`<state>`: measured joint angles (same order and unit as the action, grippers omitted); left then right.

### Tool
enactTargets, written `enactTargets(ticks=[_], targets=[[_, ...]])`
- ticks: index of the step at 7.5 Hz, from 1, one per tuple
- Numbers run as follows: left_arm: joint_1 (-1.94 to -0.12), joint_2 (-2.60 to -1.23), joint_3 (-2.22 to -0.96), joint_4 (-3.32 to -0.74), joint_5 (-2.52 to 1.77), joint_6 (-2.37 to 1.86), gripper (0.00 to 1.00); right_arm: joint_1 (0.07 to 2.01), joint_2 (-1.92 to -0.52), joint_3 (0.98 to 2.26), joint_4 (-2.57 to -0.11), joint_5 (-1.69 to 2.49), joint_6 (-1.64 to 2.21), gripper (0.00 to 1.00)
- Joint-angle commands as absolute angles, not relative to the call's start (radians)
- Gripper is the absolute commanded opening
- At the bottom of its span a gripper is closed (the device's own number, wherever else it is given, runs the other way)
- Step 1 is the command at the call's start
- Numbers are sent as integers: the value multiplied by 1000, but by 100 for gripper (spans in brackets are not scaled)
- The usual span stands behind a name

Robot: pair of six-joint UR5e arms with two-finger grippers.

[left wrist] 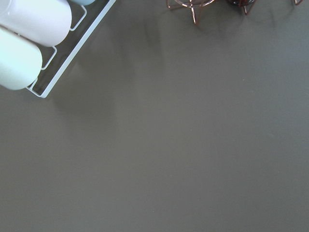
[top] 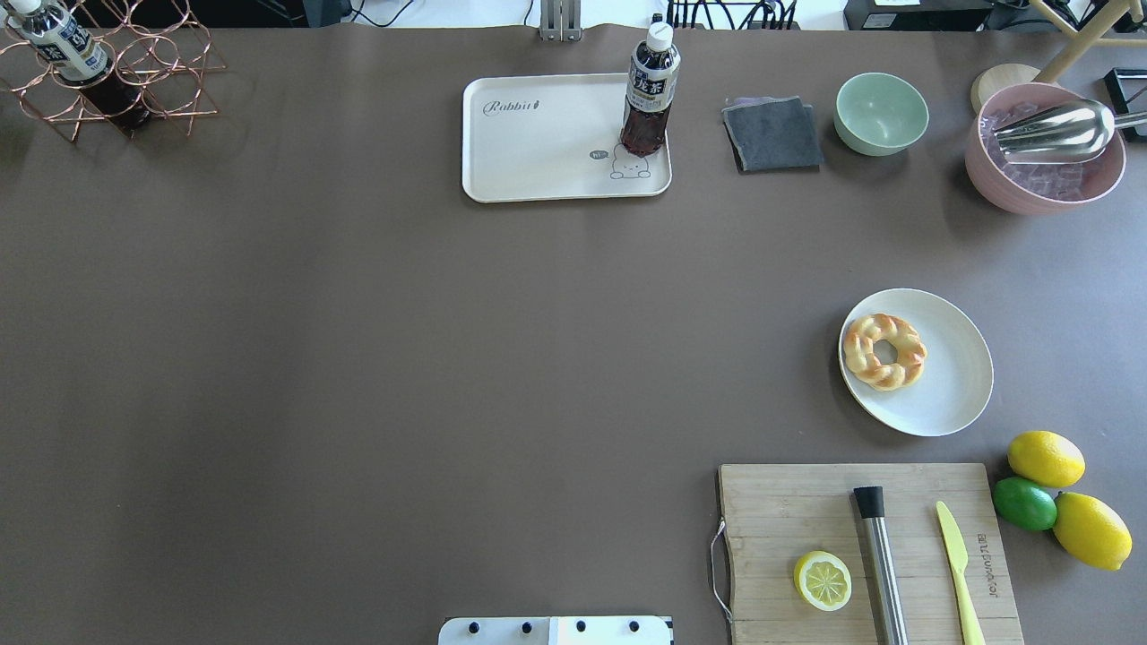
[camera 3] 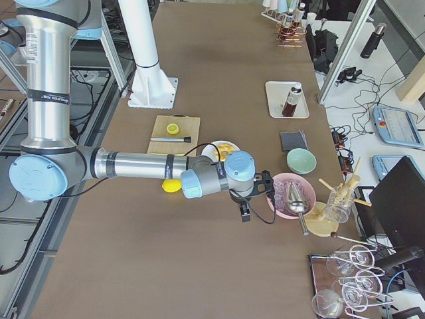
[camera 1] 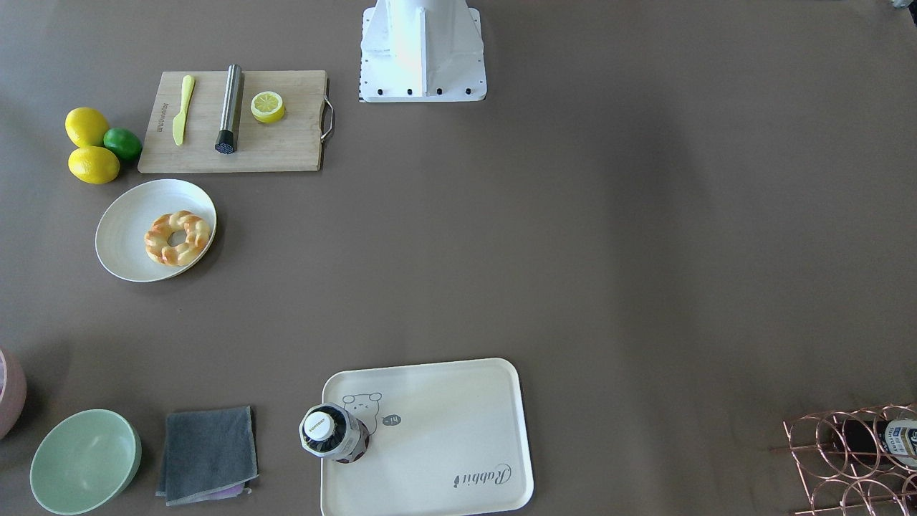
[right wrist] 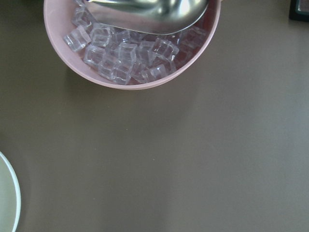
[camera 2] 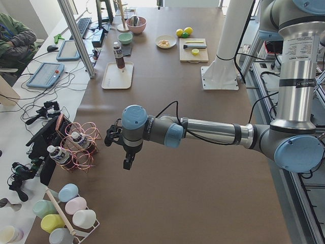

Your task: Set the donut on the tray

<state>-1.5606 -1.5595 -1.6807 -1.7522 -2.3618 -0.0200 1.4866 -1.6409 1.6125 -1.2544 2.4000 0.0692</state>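
Across the table in the overhead view, going left to right, the tray [top: 538, 152] comes after the wire rack. A bottle [top: 650, 94] stands on the tray's right corner, by the bear. Further right, the donut [top: 885, 351] lies on a round plate [top: 950, 394], well apart from the tray.

No gripper touches the donut. The left gripper [camera 2: 128, 161] hangs over bare table [top: 358, 358] near the rack [top: 116, 81]. The right gripper [camera 3: 244, 212] hangs near the pink bowl [top: 1013, 193]. Both show only from the side, but their fingers are apart.

The right gripper is nearer, so I think it should do the job. It should come straight down, pinch one side of the ring softly and lift it over the plate's rim. Then it should set the donut on the tray's bare left part, away from the bottle.

I count one donut, one tray and one plate. Two more bottles lie in the rack, so that makes three. I also see two bowls [top: 883, 112], two lemons [top: 1046, 458], one lime [top: 1024, 503] and one lemon half [top: 823, 580].
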Motion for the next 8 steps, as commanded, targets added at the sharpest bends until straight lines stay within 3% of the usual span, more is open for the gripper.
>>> enactTargets(ticks=[1,6,8], targets=[[-1556,-1523,-1681,-1883,-2450,-111,99,1261,-1647,1628,-1049,2290,452,100],[-1552,-1509,-1687,-1962,-2450,-144,99,949,-1703,1628,-650,2200,985,95],[-1552,-1509,-1689,-1965,-2450,-144,99,872,-1716,1629,-624,2122,1066,88]])
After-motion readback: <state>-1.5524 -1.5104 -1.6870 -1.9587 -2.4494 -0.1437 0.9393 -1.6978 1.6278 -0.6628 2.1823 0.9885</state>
